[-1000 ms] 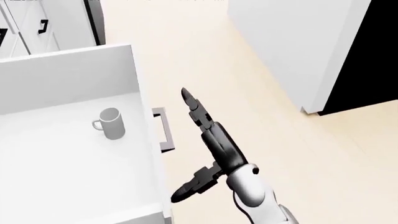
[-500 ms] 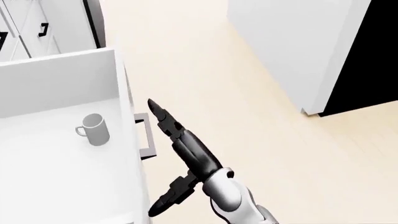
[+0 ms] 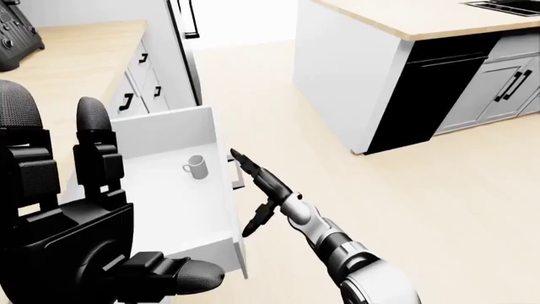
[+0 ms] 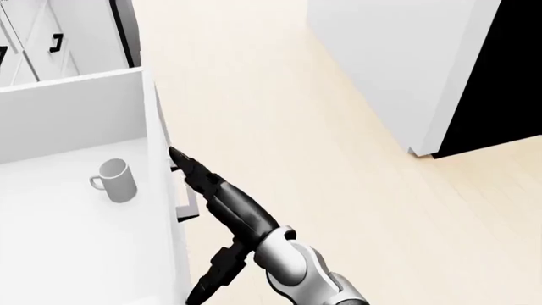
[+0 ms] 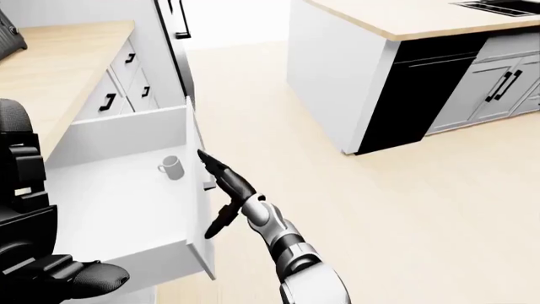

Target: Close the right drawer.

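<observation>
At the left of the head view, the drawer (image 4: 76, 127) stands pulled out wide from the white cabinets, its white inside bare except for a grey mug (image 4: 114, 180) standing toward the right, near the front panel. The right hand (image 4: 196, 173) reaches up from the bottom with its long fingers (image 4: 188, 164) stretched out straight and spread from the thumb, gripping nothing; the fingertips touch the outer face of the drawer front at the grey handle (image 4: 183, 202).

The left hand (image 3: 76, 234) looms large at the near left of the left-eye view, raised with fingers upright and thumb out, loosely spread and empty.

Far left lies a wooden tabletop (image 3: 76, 60) above the cabinets. Across the pale floor (image 4: 322, 140) at right stands a white island (image 3: 354, 82) with a black panel.
</observation>
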`<state>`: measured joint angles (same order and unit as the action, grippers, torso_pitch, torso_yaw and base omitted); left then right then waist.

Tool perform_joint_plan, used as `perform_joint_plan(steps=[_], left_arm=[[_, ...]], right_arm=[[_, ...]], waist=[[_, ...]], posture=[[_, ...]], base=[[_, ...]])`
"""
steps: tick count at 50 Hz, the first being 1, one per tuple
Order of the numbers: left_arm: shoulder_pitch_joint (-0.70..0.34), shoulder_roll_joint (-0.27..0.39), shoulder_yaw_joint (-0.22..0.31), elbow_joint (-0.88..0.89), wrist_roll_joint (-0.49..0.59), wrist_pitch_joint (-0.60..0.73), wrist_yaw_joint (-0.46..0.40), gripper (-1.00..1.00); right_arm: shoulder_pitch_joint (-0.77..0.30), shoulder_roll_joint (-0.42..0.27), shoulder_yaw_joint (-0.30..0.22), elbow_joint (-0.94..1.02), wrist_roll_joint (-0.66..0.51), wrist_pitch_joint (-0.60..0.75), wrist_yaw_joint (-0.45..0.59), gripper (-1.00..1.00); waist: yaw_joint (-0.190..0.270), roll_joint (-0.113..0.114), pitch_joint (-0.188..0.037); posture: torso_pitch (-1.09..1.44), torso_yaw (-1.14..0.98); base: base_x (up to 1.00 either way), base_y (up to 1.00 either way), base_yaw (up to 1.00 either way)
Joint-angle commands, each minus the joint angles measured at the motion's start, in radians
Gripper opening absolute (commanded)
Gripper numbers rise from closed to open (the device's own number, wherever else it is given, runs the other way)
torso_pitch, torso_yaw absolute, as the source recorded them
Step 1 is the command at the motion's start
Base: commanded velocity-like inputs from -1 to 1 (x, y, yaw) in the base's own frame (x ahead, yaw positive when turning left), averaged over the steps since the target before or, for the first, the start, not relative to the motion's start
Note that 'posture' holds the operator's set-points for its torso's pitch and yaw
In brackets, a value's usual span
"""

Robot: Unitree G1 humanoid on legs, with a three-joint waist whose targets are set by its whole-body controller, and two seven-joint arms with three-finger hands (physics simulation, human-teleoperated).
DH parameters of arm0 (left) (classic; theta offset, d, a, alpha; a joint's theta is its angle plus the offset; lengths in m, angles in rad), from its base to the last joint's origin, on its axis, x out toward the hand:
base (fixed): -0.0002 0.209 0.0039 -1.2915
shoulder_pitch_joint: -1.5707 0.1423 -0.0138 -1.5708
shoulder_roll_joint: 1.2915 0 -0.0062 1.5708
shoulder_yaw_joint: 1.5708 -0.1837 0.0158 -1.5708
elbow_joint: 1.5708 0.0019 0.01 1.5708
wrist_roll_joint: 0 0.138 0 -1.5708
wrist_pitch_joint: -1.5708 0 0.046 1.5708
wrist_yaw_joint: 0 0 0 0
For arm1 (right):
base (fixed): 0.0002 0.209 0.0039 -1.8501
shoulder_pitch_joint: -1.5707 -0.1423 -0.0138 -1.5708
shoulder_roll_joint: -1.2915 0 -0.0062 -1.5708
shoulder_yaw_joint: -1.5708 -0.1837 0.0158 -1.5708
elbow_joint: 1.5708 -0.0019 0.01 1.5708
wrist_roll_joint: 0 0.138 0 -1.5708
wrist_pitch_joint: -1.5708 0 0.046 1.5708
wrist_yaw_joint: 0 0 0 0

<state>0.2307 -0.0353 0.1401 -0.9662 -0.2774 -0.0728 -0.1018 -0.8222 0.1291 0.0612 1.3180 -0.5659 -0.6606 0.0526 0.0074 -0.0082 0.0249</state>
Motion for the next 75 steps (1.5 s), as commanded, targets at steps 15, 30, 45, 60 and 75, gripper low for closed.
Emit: perform_joint_plan(steps=[15, 30, 45, 60, 75], left_arm=[[-0.011, 0.002, 0.006, -0.040, -0.007, -0.007, 0.001, 1.00], [-0.005, 0.000, 0.007, -0.029, -0.010, -0.022, -0.006, 1.00], [-0.010, 0.001, 0.008, -0.038, -0.011, -0.010, -0.001, 1.00], [-0.014, 0.001, 0.018, -0.041, -0.018, -0.003, -0.001, 1.00], [-0.023, 0.004, 0.026, -0.044, -0.027, 0.010, 0.004, 1.00]], right_arm=[[-0.035, 0.050, 0.013, -0.009, -0.034, -0.045, 0.064, 1.00], [-0.030, 0.079, 0.010, 0.004, -0.039, -0.076, 0.150, 1.00], [-0.046, 0.102, -0.009, 0.009, 0.025, -0.076, 0.309, 1.00], [-0.081, 0.124, -0.010, 0.016, 0.034, -0.050, 0.372, 1.00], [-0.111, 0.158, -0.012, 0.025, 0.008, -0.031, 0.388, 1.00]], waist=[[0.006, 0.008, -0.015], [0.000, 0.012, -0.015], [-0.008, 0.015, -0.015], [-0.009, 0.018, -0.011], [-0.011, 0.021, -0.007]], posture=[[0.00, 0.00], [0.00, 0.00], [0.00, 0.00], [0.00, 0.00], [0.00, 0.00]], base=[[0.00, 0.00, 0.00], [0.00, 0.00, 0.00], [0.00, 0.00, 0.00], [0.00, 0.00, 0.00], [0.00, 0.00, 0.00]])
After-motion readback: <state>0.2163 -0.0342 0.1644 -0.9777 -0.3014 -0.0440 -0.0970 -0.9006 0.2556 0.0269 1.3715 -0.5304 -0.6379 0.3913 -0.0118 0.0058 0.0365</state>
